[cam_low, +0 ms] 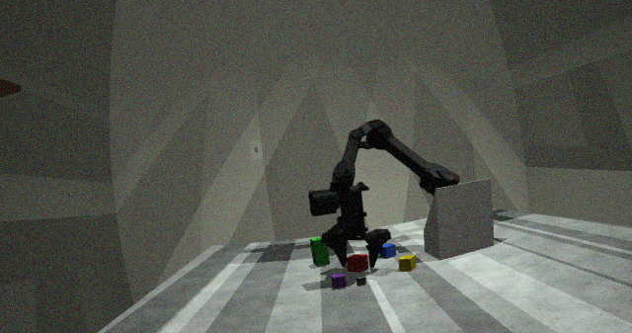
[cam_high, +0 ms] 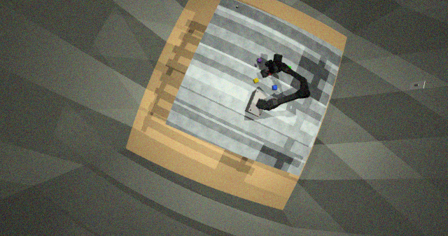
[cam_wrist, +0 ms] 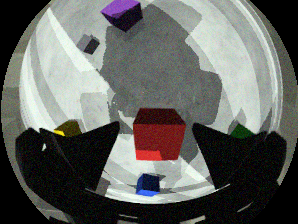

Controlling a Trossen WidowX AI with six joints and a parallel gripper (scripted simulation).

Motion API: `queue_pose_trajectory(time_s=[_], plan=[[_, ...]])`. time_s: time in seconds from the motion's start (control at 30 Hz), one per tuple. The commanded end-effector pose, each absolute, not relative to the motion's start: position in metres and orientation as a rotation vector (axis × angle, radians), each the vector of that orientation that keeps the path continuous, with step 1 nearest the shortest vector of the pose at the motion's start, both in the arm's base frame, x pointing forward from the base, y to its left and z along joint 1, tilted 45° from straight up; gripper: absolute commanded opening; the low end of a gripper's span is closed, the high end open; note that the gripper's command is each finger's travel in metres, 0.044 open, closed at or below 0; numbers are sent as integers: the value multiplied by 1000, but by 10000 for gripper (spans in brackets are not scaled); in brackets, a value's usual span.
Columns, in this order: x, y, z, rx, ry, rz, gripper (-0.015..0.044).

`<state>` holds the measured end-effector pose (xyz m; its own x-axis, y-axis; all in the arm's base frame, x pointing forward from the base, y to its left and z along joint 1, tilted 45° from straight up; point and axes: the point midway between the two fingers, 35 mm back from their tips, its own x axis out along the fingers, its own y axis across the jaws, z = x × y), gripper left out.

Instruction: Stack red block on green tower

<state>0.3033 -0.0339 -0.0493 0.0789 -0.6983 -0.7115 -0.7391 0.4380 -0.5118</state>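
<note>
The red block lies on the striped table, and only a sliver of it shows in the overhead view. My gripper is open, lowered around the block with one finger on each side, not closed on it. The green tower stands upright just left of the gripper in the side view; in the wrist view it peeks out beside the right finger.
A purple block, a small dark block, a blue block and a yellow block lie around. A grey box holds the arm's base.
</note>
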Motion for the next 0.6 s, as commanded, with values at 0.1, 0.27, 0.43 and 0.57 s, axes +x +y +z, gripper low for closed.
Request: queue_pose_trajectory(time_s=[0.1, 0.27, 0.43, 0.57], plan=[[303, -35, -50, -1284, 1636, 50, 440], [303, -34, -49, -1284, 1636, 50, 335], [303, -34, -49, -1284, 1636, 50, 204], [303, -34, -49, -1284, 1636, 50, 138]])
